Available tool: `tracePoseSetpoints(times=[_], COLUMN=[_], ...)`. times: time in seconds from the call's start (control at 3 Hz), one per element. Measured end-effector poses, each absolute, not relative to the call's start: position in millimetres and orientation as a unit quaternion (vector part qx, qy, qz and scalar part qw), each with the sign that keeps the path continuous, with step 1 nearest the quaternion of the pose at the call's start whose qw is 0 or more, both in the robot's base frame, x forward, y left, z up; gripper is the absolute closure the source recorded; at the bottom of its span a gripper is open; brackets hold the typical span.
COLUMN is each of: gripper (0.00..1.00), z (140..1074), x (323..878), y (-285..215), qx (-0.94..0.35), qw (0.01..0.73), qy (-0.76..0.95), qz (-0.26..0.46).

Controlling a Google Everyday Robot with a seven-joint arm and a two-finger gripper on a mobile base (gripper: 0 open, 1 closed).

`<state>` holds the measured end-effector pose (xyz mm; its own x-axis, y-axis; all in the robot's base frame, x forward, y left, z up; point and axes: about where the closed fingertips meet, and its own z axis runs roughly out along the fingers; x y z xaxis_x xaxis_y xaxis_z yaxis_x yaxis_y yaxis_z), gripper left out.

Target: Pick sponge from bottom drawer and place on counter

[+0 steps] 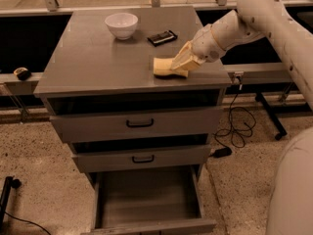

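The pale yellow sponge [165, 66] lies on the grey counter [98, 62], near its front right part. My gripper [185, 62] reaches in from the right and its cream fingers [182, 55] straddle the sponge's right end, opening to let it go. The bottom drawer [146, 199] is pulled out at the foot of the cabinet, and its grey inside holds nothing that I can see.
A white bowl [121, 24] stands at the back of the counter, with a dark flat packet [162, 37] to its right. The two upper drawers [139, 124] with black handles stick out slightly. A black cable [237, 126] lies on the floor to the right.
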<state>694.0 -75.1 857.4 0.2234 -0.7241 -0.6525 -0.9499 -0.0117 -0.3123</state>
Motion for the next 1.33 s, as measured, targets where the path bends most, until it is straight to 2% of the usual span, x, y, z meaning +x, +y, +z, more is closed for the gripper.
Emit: tracePoseSetpoints(times=[0.33, 1.0, 1.33], gripper=[0.55, 0.07, 0.00], z=[857.4, 857.3, 857.3], x=[694.0, 694.0, 694.0], y=[-75.1, -75.0, -75.0], qx=[-0.694, -0.694, -0.694], qw=[0.361, 0.361, 0.361], qy=[0.603, 0.603, 0.603], qz=[0.156, 0.156, 0.156])
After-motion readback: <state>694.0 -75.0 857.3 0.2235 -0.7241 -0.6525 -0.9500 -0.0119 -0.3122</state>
